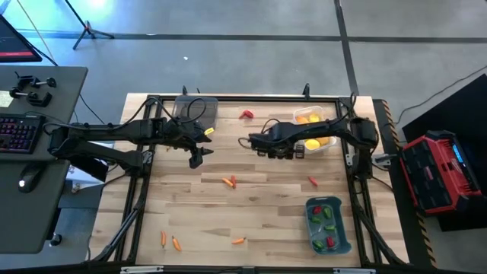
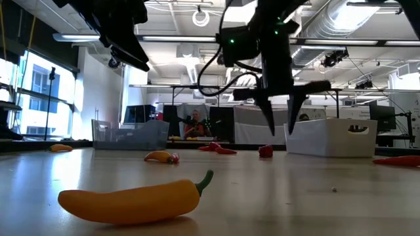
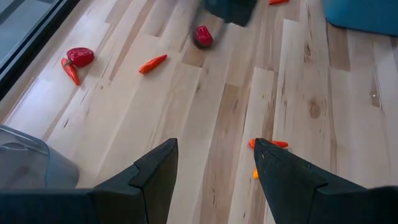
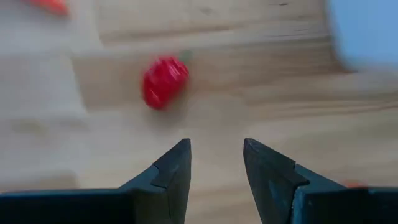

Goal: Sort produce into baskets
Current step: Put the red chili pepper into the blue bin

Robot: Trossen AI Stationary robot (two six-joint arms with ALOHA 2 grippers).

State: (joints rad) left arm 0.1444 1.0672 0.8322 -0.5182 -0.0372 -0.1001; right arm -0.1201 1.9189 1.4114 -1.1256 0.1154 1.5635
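- Right gripper hangs over the middle of the table with its fingers parted a modest way and nothing between them.
- Its likely target is the red pepper. In the high view, the pepper lies at about 12 o'clock from the fingertips, near but apart, on bare wood.
- That pepper looks stubby and rounded, so I cannot tell a clear long axis; the jaw heading should matter little.
- Left gripper is part open and empty, with the same pepper at roughly 3 o'clock and farther off, so the right arm is the nearer one.
- White basket with yellow fruit sits at 3 o'clock of the right gripper; the blue-grey basket, holding red and green peppers, lies at 5 o'clock, well apart.
- Clear grey basket stands at the table's far edge, at 12 o'clock of the left gripper.
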